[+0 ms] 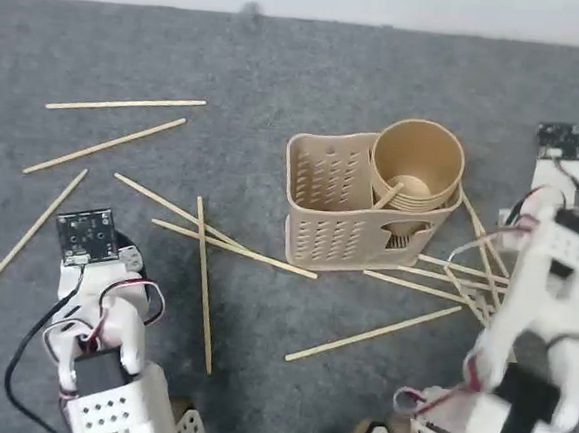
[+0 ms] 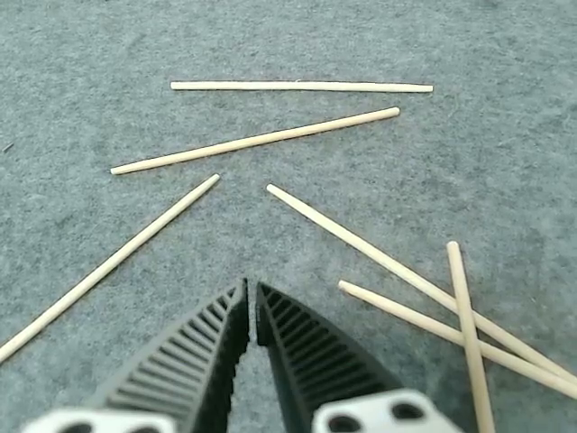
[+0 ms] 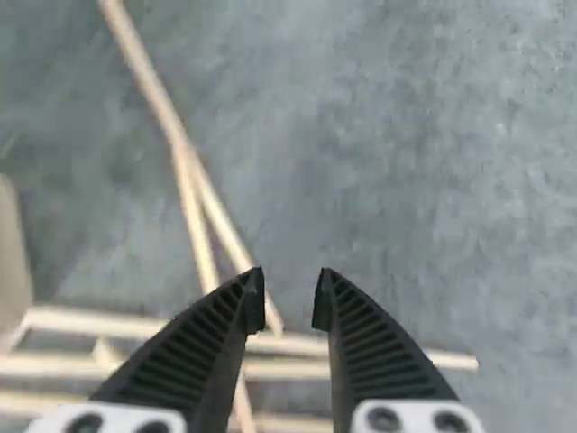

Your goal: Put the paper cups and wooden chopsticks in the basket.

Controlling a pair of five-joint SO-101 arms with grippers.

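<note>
Closest to the lens, the left arm (image 1: 107,363) stands at the near left edge of the grey counter (image 1: 281,65). Its left hand (image 2: 251,290) has its jaws together with nothing between them. Six wooden chopsticks (image 1: 104,146) lie loose ahead of it, pale and thin: two side by side farthest away, one slanting toward the near edge, and three crossing one another nearer the middle. Right of these stands one beige basket (image 1: 323,179), upright, with perforated walls. Tan paper cups (image 1: 420,152) sit nested in its right half; how many cannot be told. What looks like one stick (image 1: 387,195) leans inside the top cup. One more chopstick (image 1: 373,333) lies alone in front of the basket. A tangle of sticks (image 1: 465,276) lies just right of the basket, too overlapped to count. Over that tangle hangs the right hand (image 3: 288,287), jaws slightly apart and empty, on the right arm (image 1: 539,296).
</note>
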